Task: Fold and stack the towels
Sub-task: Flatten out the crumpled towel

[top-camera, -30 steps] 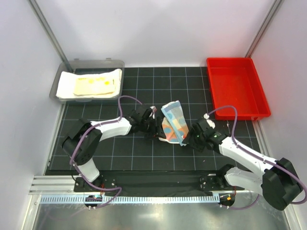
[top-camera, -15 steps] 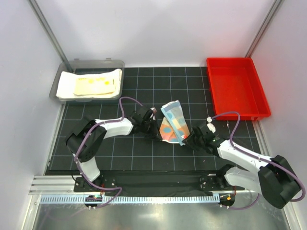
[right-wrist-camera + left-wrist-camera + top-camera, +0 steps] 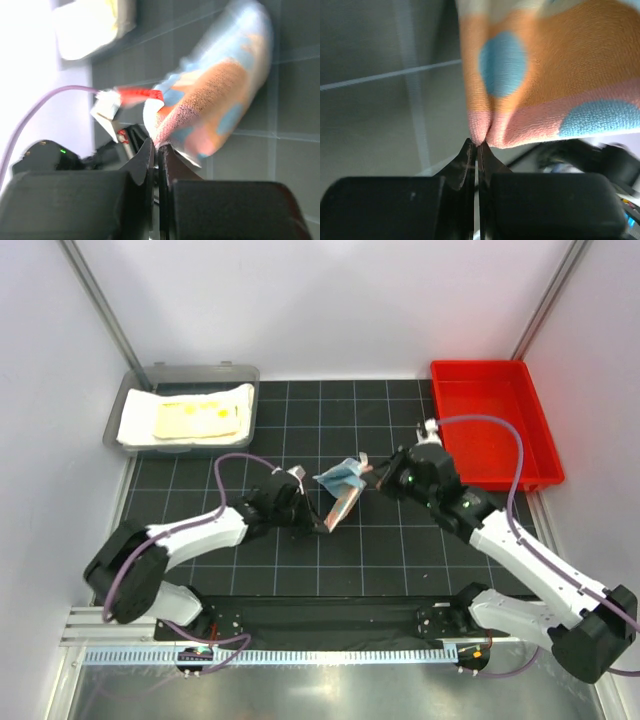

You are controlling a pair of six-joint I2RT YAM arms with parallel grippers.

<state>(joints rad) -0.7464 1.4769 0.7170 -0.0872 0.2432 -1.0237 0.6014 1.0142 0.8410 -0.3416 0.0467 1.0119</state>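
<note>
A light-blue towel with orange and pastel patches (image 3: pixel 340 492) is seen strung between two robot arms over the middle of the black gridded mat (image 3: pixel 400 550). One corner is pinched by the left gripper (image 3: pixel 476 146), whose jaws are pressed together on a pink fold of the cloth. Another edge, on the side nearer the back of the mat, is nipped in the same way by the right gripper (image 3: pixel 157 145), with a red label showing just beside the grip. The cloth is bunched and twisted between the two holds and appears to be raised off the mat, although how far cannot be told.

In the grey bin (image 3: pixel 190 370) at the back left corner, a white towel (image 3: pixel 135 425) is laid flat and a pale yellow patterned towel (image 3: pixel 195 420) is set on top of it. That pair can be taken as already folded and stacked. A red tray (image 3: pixel 490 420) is placed at the back right corner, well apart from the work in hand.

The task is judged to be partly done. The blue towel has not yet been squared up or folded, and by the look of it the cloth must first be pulled taut and spread flat. Only then can it be folded and added to the pile in the bin. No rust-brown towel is shown in any view.
</note>
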